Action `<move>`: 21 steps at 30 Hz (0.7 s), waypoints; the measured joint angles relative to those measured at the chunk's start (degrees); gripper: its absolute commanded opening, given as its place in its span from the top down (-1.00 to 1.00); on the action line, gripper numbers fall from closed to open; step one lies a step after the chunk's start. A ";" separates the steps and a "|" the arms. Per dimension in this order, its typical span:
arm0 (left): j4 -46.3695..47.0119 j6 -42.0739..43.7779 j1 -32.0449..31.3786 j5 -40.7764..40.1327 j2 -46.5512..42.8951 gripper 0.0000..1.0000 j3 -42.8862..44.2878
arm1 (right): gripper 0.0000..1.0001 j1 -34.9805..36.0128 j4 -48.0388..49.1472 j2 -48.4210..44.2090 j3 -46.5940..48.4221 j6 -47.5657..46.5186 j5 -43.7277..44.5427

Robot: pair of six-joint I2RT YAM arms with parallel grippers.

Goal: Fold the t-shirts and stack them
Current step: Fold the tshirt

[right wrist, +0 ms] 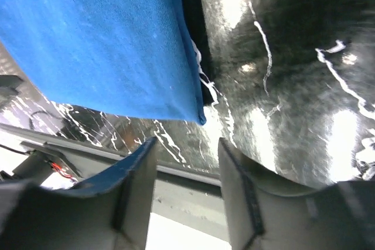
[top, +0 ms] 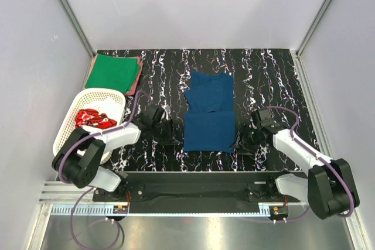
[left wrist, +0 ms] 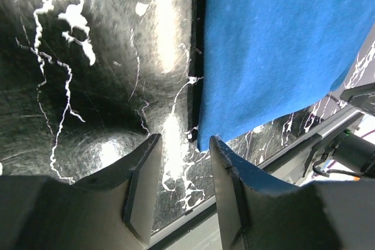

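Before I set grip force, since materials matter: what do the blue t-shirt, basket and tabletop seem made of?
Blue t-shirt: soft matte knit cloth, fine weave visible up close. Basket: white, probably plastic, moulded lattice walls. Tabletop: glossy black marble-look surface, strong glare; possibly laminate.

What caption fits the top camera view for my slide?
Navy t-shirt, partly folded, lies centre; green t-shirt is folded far left beside a white basket.

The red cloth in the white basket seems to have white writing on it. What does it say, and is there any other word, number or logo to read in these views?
Red t-shirt in the basket: white print, crumpled and too small to read.
Navy t-shirt and green t-shirt: plain, no text.
Both wrist views: no text in sight.
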 measured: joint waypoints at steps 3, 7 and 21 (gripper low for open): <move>-2.89 1.81 0.66 -0.85 1.70 0.11 4.66 | -0.04 0.00 -3.06 1.46 3.93 -1.16 2.12; -2.73 4.55 4.37 -1.07 6.27 0.07 13.14 | -0.09 -0.72 -3.45 8.09 14.14 -4.98 3.93; 8.66 7.10 10.05 8.68 21.94 0.02 19.54 | -0.12 -8.70 6.03 25.53 23.56 -13.75 -2.62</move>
